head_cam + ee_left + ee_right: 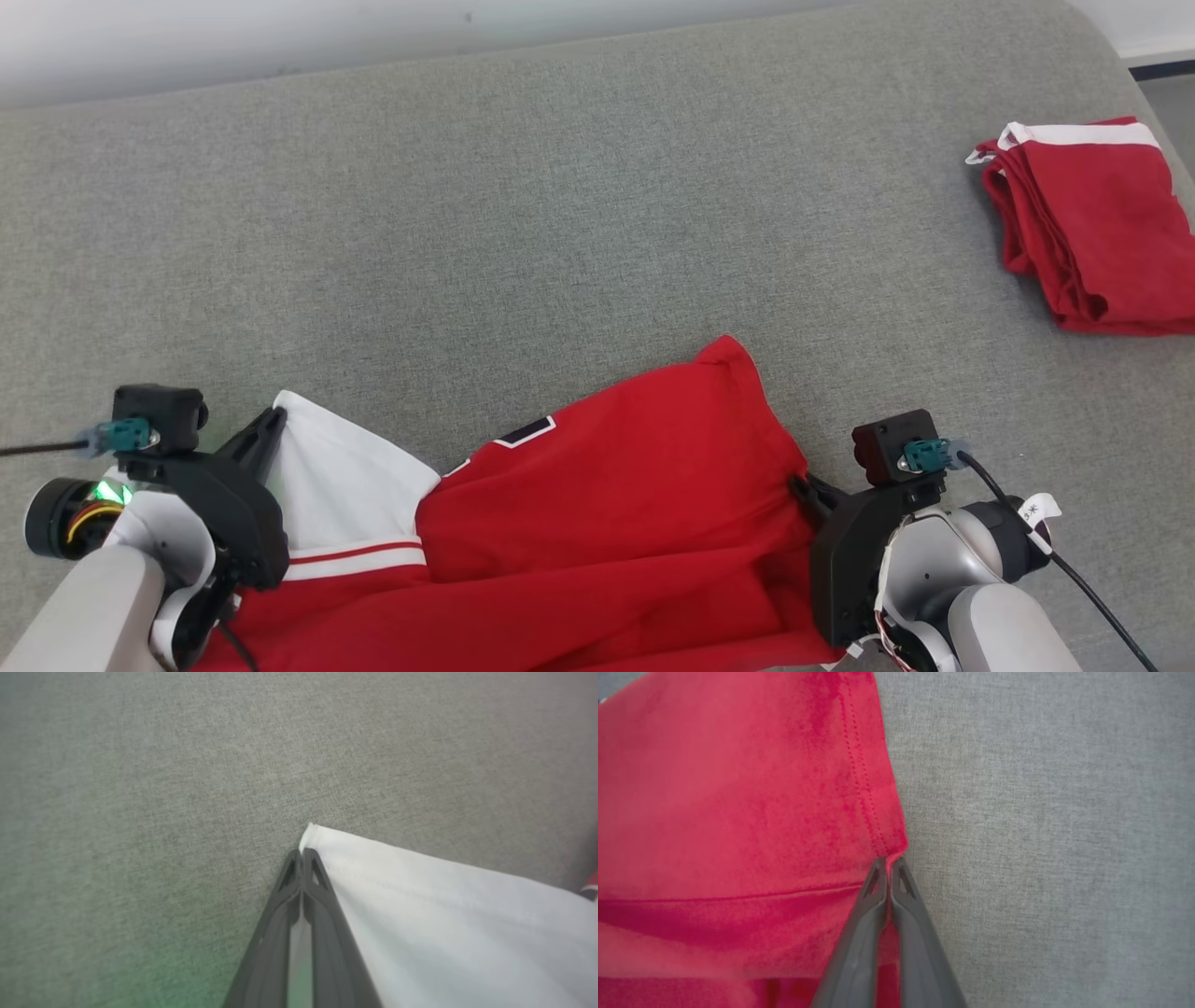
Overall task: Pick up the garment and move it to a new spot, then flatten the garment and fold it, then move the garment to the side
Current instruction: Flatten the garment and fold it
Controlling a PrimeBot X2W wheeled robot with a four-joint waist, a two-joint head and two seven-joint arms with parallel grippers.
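Grey upholstered surface (560, 187). Red-and-white garment (635, 523) rumpled between both pincers. Pinched at white corner (322, 840) by left pincer (302, 854), at red hem corner (889, 842) by right pincer (888, 863), both pressed tight on thin edges. Looks a shallow bite: risks cloth slipping out on lift, uneven pull skewing fabric. Folded red piece (1092, 233) well beyond right pincer.

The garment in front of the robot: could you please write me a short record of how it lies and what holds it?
garment: red and white, lying rumpled on the grey surface
left gripper: shut on the white corner
right gripper: shut on the red hemmed corner
other item: folded red cloth, far right, apart from the garment
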